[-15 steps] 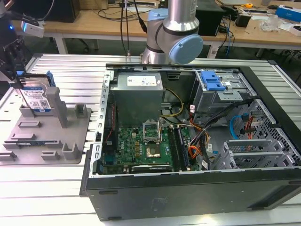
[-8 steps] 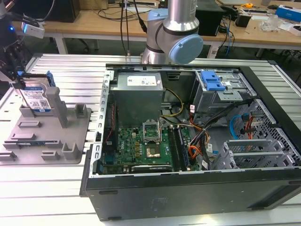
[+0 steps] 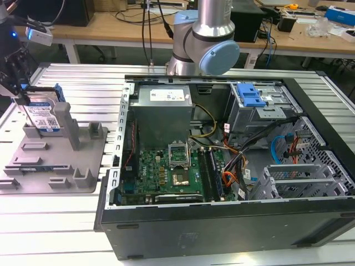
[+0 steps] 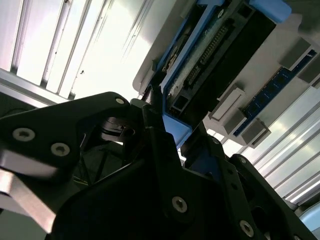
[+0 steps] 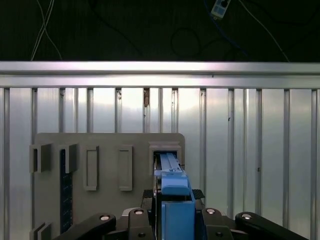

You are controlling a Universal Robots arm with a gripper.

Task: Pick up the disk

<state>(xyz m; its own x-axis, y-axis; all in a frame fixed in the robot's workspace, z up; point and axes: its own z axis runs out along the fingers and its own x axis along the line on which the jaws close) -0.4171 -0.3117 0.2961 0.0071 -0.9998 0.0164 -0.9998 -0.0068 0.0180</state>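
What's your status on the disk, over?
Gripper closed on disk by its blue rail. Disk upright on edge at the grey fixture, against its post. Nothing in the way.

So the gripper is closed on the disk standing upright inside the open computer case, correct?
Not quite. The gripper is closed on the upright disk, but the disk stands in the grey fixture plate beside the computer case, as the exterior view shows.

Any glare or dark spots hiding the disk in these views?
Exterior view: even light, disk label readable. Second wrist view: table slats blown out white, gripper body nearly black. First wrist view: top rail glares, background dark, disk edge clear.
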